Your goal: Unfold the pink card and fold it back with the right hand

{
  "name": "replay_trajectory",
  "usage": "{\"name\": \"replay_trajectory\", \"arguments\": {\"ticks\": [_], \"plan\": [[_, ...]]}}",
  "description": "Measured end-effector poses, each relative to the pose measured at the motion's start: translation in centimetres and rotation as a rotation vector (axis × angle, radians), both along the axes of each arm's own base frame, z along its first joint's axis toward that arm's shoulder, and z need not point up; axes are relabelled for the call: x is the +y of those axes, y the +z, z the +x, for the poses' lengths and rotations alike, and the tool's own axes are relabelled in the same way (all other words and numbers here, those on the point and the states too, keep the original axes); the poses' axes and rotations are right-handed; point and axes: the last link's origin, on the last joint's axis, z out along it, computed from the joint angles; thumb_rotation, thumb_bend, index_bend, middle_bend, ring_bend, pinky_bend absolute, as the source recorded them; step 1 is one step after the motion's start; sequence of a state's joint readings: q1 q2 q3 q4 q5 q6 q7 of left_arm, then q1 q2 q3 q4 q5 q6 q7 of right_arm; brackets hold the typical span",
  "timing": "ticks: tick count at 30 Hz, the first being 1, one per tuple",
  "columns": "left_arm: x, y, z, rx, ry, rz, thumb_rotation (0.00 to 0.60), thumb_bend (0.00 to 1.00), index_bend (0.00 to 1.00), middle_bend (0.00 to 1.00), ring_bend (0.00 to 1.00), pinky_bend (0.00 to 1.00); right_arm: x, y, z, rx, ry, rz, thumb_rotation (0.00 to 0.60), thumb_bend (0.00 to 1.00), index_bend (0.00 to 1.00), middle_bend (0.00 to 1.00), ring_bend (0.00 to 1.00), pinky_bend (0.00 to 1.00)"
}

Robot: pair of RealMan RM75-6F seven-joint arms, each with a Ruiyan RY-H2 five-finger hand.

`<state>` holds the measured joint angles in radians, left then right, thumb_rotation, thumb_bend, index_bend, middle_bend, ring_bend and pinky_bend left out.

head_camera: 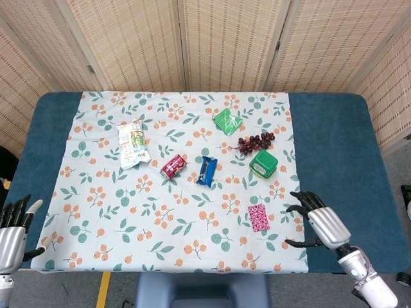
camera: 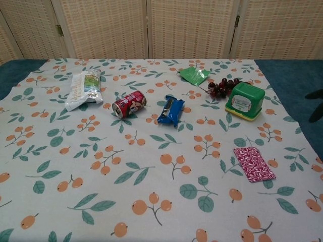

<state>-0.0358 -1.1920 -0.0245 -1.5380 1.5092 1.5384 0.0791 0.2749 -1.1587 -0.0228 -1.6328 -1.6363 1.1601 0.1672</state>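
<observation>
The pink patterned card (head_camera: pixel 259 217) lies folded flat on the floral cloth (head_camera: pixel 160 212) near the front right; the chest view shows the card (camera: pixel 254 164) at the right. My right hand (head_camera: pixel 319 220) hovers at the cloth's right edge, a short way right of the card, fingers spread and holding nothing. In the chest view only dark fingertips (camera: pixel 316 103) poke in at the right edge. My left hand (head_camera: pixel 13 226) stays at the table's front left corner, fingers apart and empty.
A green box (head_camera: pixel 263 163) and dark grapes (head_camera: pixel 255 141) lie just behind the card. Further left are a blue wrapper (head_camera: pixel 206 170), a red can (head_camera: pixel 173 165), a white snack bag (head_camera: pixel 133 143) and a green packet (head_camera: pixel 227 120). Bamboo screens stand behind the table.
</observation>
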Motion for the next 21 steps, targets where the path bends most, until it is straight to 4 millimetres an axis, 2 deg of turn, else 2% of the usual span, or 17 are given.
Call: {"name": "replay_trajectory", "arguments": {"ticks": [15,21], "plan": [[-0.5,0.0,-0.6,-0.019,0.004,-0.004,0.600,0.28,0.16,0.02,0.06,0.00,-2.3,-6.6,1.3,0.118,0.061,0.140,0.281,0.11,0.31,0.10,0.00,0.00],[-0.6,0.1,-0.8,-0.022,0.008,-0.004,0.600,0.28,0.16,0.02,0.06,0.00,-2.8,-8.3,1.5,0.138,0.078,0.152,0.279,0.11,0.32,0.10,0.00,0.00]]}}
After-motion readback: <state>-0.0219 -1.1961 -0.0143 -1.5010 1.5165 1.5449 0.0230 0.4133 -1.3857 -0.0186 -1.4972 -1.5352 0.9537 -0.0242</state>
